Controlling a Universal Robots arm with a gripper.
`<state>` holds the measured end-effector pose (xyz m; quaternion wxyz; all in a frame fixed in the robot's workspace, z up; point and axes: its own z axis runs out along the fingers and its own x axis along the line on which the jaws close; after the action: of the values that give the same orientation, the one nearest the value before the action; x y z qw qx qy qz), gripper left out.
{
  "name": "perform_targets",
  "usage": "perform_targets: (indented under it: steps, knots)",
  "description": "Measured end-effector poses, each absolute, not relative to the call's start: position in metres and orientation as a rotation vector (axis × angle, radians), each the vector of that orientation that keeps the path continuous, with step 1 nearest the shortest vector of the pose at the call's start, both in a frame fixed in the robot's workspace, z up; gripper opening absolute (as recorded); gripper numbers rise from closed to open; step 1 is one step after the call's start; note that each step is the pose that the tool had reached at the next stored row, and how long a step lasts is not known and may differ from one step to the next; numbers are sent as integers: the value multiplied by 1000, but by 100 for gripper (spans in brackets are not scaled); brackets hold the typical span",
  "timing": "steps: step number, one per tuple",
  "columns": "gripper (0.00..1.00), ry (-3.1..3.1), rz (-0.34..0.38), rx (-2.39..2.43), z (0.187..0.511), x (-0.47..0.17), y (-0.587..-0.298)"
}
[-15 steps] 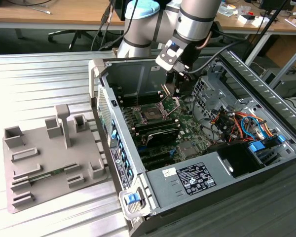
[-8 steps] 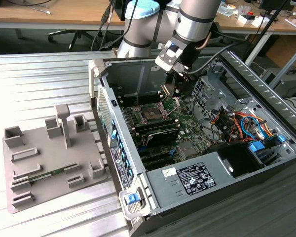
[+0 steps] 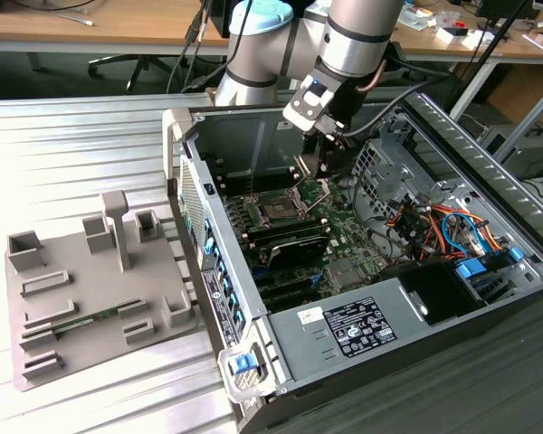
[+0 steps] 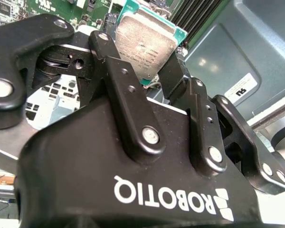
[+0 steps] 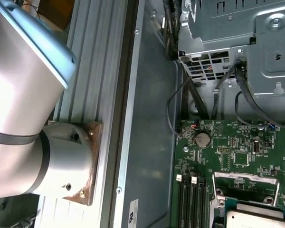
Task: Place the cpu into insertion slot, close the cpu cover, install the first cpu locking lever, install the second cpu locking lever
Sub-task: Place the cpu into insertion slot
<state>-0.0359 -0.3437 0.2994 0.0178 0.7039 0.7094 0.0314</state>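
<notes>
In the second wrist view my gripper (image 4: 142,61) is shut on the cpu (image 4: 145,40), a flat square chip with a silvery top and green edge, pinched between two black fingers (image 4: 115,66). In the exterior view the gripper (image 3: 319,172) hangs inside the open computer case (image 3: 489,172), above the green board and a little toward the exterior view's right of the insertion slot (image 3: 279,210), which lies bare and dark. The cpu cover (image 3: 313,191) stands raised beside the slot. In the first wrist view the cpu (image 5: 256,219) sits below a silvery frame (image 5: 244,178).
A grey fixture plate (image 3: 81,298) with blocks lies on the exterior view's left. Inside the case are a drive cage (image 3: 380,172), coloured cables (image 3: 434,226), a labelled power supply (image 3: 362,325) and black memory slots (image 5: 187,199). A coin battery (image 5: 202,139) sits on the board.
</notes>
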Motion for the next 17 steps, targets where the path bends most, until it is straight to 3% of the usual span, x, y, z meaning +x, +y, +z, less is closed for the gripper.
perform_targets:
  steps: [17]
  knots:
    - [55,2204,97,2187,296,-37,-344]
